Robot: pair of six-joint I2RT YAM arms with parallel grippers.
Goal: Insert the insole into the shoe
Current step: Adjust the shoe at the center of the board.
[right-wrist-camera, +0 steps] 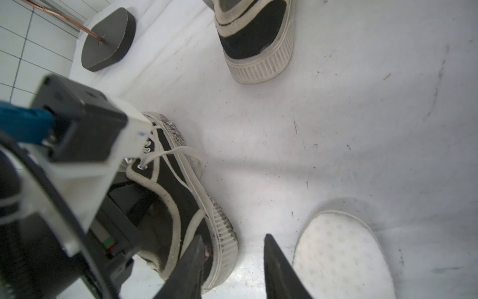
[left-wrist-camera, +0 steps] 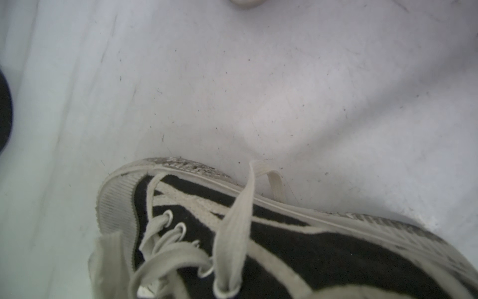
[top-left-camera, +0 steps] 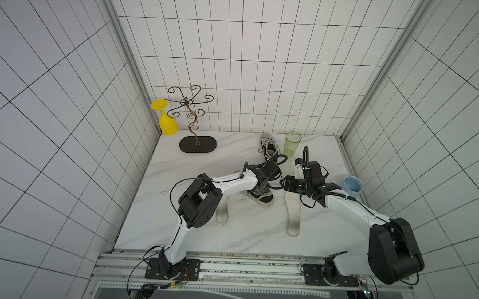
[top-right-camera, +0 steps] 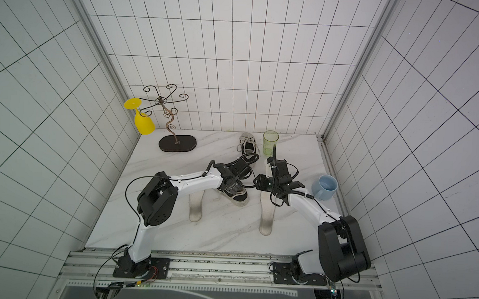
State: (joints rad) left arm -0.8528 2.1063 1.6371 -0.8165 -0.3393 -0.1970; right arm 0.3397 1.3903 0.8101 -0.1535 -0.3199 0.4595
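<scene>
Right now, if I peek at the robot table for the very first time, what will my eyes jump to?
Probably the left arm and right arm meeting over the black sneaker in the middle of the table. Then the bright yellow glass hanging upside down from a curly metal rack in the far left corner, and a pale insole lying flat beside the sneaker.

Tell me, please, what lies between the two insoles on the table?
The nearer black shoe sits between the left insole and the right insole, partly hidden under the left arm; both top views show it.
</scene>
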